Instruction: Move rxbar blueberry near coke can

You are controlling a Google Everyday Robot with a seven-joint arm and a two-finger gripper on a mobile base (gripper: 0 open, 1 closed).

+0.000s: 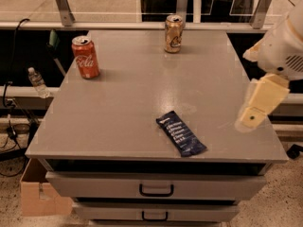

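The blue snack bar [181, 133] lies flat near the front edge of the bench [142, 93], well apart from the red cola can [85, 57]. The gripper [258, 105] hangs at the right side, open. A low push may slide the thin wrapper off the edge.

- 2 cans on the table [142, 93]: 1 red coke can [85, 57] and 1 tan can [173, 33]
- 1 rxbar blueberry [181, 133]
- 1 gripper [253, 116], at the table's right edge
- 2 drawers [94, 186]
- 1 plastic bottle [37, 82]
- 1 cardboard box [38, 197]
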